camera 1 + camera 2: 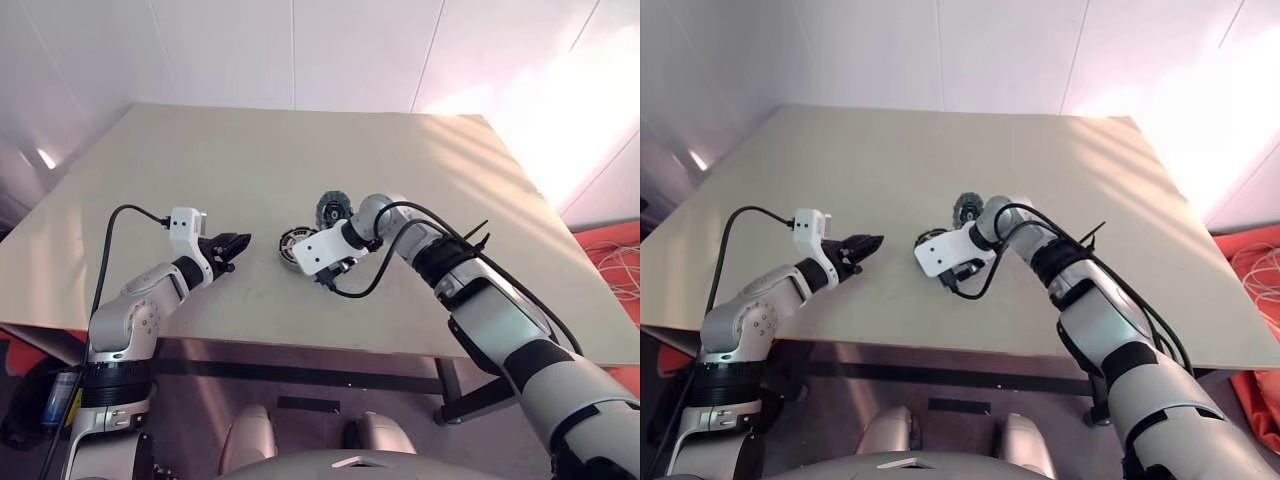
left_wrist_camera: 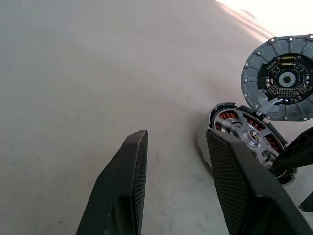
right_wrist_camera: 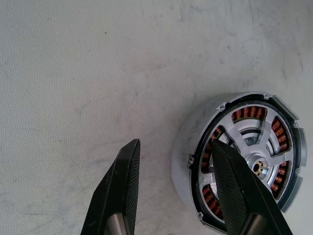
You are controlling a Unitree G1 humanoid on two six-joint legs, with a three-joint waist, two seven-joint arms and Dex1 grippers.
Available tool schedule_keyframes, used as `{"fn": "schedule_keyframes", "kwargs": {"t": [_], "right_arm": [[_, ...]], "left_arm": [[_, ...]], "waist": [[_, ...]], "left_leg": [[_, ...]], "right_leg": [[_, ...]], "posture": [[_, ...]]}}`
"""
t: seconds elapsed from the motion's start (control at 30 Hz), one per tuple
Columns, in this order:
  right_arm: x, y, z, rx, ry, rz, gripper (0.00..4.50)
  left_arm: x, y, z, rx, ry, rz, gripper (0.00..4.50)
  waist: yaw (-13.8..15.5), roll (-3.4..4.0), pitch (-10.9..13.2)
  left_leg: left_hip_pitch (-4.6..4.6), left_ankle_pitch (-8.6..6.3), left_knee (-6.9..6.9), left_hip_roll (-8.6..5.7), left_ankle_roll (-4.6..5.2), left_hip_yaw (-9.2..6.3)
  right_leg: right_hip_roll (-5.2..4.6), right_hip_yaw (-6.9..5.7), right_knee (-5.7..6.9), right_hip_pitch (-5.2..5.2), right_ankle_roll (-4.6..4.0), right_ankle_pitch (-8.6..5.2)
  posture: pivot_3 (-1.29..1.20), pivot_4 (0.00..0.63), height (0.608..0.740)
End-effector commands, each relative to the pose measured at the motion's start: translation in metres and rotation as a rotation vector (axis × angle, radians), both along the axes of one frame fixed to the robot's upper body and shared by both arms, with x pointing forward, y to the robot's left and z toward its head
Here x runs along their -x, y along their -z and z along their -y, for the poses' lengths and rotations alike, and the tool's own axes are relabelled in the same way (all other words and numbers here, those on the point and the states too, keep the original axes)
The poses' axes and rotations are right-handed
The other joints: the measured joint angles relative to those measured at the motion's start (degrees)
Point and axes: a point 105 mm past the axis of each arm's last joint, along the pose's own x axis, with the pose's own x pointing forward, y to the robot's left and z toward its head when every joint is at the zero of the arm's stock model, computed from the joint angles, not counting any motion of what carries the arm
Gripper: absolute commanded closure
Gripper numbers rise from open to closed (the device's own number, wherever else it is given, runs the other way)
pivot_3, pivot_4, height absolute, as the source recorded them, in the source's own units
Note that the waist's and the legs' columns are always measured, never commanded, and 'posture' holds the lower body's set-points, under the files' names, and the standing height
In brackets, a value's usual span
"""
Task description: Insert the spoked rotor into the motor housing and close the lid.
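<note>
Hovering with black fingers parted and empty, right gripper [image 3: 171, 196] just over the dark round motor housing [image 3: 247, 159] with coppery windings and silver spoked centre. Beyond it, segmented grey rotor disc [image 2: 281, 77]. Left gripper [image 2: 176, 186] likewise open, nearby above beige table [image 1: 300, 170].

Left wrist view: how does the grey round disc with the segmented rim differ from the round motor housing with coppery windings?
The grey disc has a segmented grey rim around a dark centre. The motor housing shows coppery windings behind pale silver spokes and a hub. The grey disc looks thin. The motor housing is thicker, with a pale side wall. Both are round and sit close together on the beige table.
</note>
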Motion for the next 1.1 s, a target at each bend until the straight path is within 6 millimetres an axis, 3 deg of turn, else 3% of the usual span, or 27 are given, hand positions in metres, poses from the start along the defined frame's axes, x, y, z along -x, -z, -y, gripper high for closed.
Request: {"fn": "schedule_keyframes", "kwargs": {"t": [0.03, 0.47, 0.93, 1.03, 1.1], "right_arm": [[-0.005, -0.007, 0.005, 0.004, 0.014, 0.027, 1.93], [-0.007, -0.017, 0.008, 0.069, -0.029, 0.050, 1.93], [-0.008, -0.017, -0.005, 0.061, -0.028, 0.064, 1.93], [-0.009, -0.018, -0.006, 0.054, -0.020, 0.068, 2.57], [-0.010, -0.018, -0.007, 0.052, -0.017, 0.070, 3.24]], "left_arm": [[-0.002, -0.018, -0.001, -0.006, 0.000, 0.072, 2.48], [-0.001, -0.015, 0.006, 0.011, 0.007, 0.068, 2.48], [0.000, -0.013, 0.007, 0.019, 0.003, 0.065, 2.48], [0.000, -0.012, 0.007, 0.020, 0.002, 0.064, 2.48], [0.000, -0.012, 0.007, 0.019, 0.002, 0.063, 2.48]], "waist": [[0.0, 0.00, 0.0], [0.0, 0.00, 0.0], [-0.1, 0.01, 0.0], [-0.1, 0.01, 0.0], [-0.1, 0.01, 0.0]], "left_leg": [[0.00, 0.00, 0.00, 0.00, 0.00, 0.00], [0.03, 0.01, 0.00, 0.01, -0.02, 0.01], [0.00, 0.01, -0.01, 0.03, -0.01, 0.02], [0.01, 0.01, -0.01, 0.04, -0.01, 0.02], [0.01, 0.02, -0.01, 0.04, -0.02, 0.02]], "right_leg": [[0.00, 0.00, 0.01, 0.00, 0.00, 0.00], [0.00, 0.01, 0.08, -0.01, -0.01, -0.01], [0.01, 0.01, 0.08, -0.08, -0.04, -0.03], [0.01, 0.01, 0.09, -0.08, -0.04, -0.03], [0.01, 0.01, 0.12, -0.08, -0.05, -0.03]], "posture": [[0.00, 0.000, 0.740], [0.00, 0.000, 0.740], [0.00, 0.000, 0.740], [0.00, 0.000, 0.740], [0.00, 0.000, 0.740]]}}
